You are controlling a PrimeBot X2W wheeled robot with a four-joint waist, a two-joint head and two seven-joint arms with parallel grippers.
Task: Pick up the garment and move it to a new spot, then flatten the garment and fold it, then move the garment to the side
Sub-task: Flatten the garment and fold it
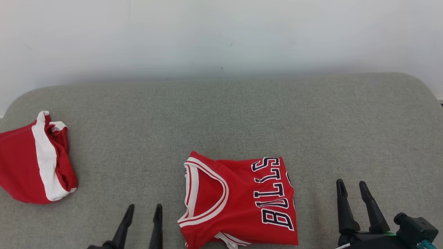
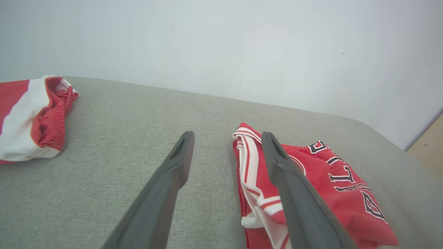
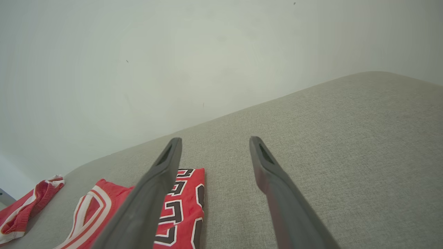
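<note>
A folded red jersey [image 1: 238, 202] with white trim and dark "BULLS" lettering lies near the front middle of the grey cushion [image 1: 221, 114]. My left gripper [image 1: 143, 209] is open just left of the jersey, nothing between its fingers. My right gripper [image 1: 352, 184] is open to the jersey's right, also holding nothing. The left wrist view has the jersey [image 2: 311, 186] partly behind the right finger [image 2: 294, 193]. From the right wrist, the jersey [image 3: 183, 200] lies at the lower left, partly behind the left finger [image 3: 152, 193].
Red shorts with a white stripe [image 1: 33, 162] lie crumpled at the cushion's far left edge, also visible as shorts [image 2: 31, 117] and shorts [image 3: 24, 207]. A pale wall [image 1: 221, 34] rises behind the cushion. Bare cushion stretches to the right and behind the jersey.
</note>
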